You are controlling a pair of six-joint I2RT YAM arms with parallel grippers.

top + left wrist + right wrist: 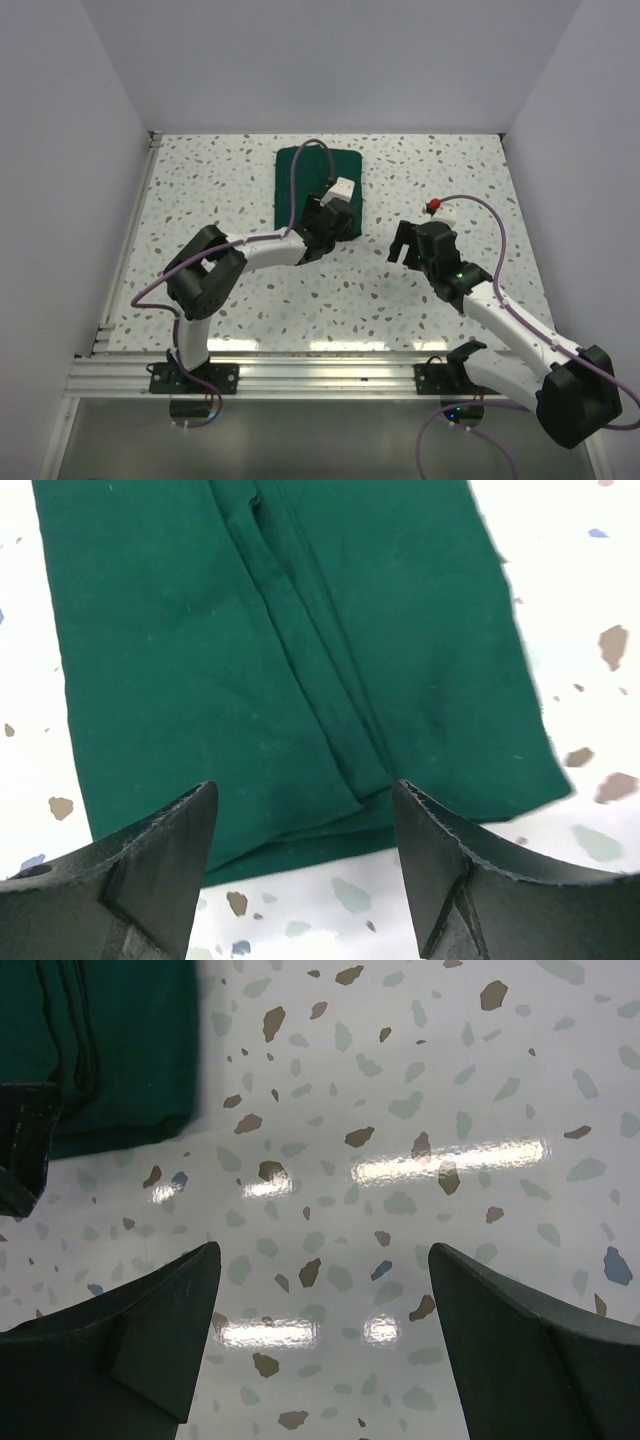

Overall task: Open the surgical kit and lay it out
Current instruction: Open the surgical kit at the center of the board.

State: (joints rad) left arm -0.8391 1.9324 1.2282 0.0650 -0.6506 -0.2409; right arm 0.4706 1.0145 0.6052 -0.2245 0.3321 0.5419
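The surgical kit is a folded dark green cloth bundle [303, 180] lying on the speckled table at the back middle. In the left wrist view the bundle [300, 650] fills the upper frame, with overlapping folds running down its middle. My left gripper [305, 830] is open and empty, hovering over the bundle's near edge. My right gripper [320, 1300] is open and empty above bare table, to the right of the bundle, whose corner [100, 1050] shows at the upper left of the right wrist view. The steel tray and the instruments are hidden.
The speckled white table [440, 170] is enclosed by white walls at the back and both sides. An aluminium rail [300, 372] runs along the near edge where the arm bases are bolted. Purple cables loop off both arms.
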